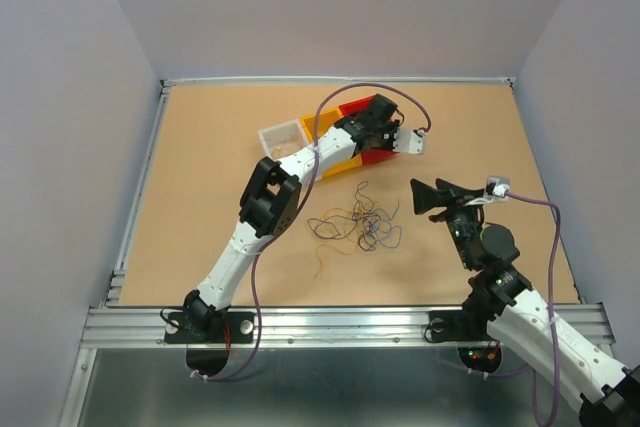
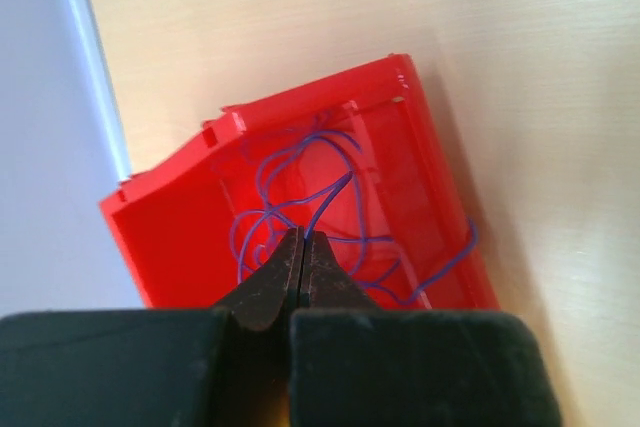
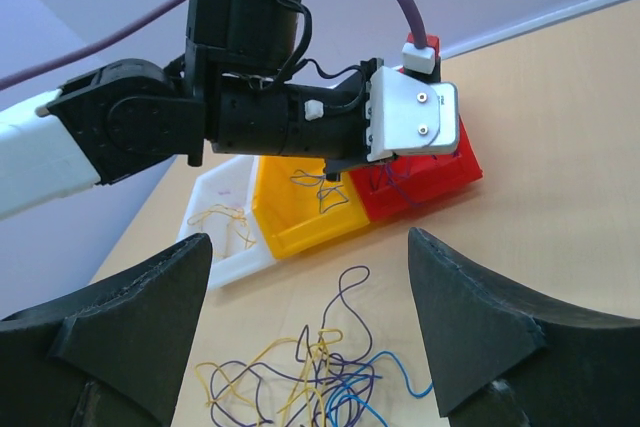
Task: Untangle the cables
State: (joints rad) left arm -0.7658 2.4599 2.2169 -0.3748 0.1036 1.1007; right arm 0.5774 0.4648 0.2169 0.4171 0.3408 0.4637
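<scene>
A loose tangle of thin yellow, blue and dark purple cables (image 1: 358, 225) lies on the wooden table in front of three bins. My left gripper (image 2: 303, 238) is shut on a purple cable (image 2: 333, 194) and hangs over the red bin (image 2: 170, 237), which holds more curled purple cables (image 2: 290, 159). From above, the left gripper (image 1: 375, 130) sits over the red bin (image 1: 376, 157). My right gripper (image 1: 435, 197) stands open to the right of the tangle, holding nothing. In the right wrist view its wide jaws frame the tangle (image 3: 320, 377).
A yellow bin (image 3: 300, 222) with a few dark cables and a white bin (image 3: 225, 237) with yellow cables stand left of the red bin (image 3: 435, 179). One yellow strand (image 1: 320, 259) lies apart at the tangle's near left. A metal rail (image 1: 140, 187) edges the table.
</scene>
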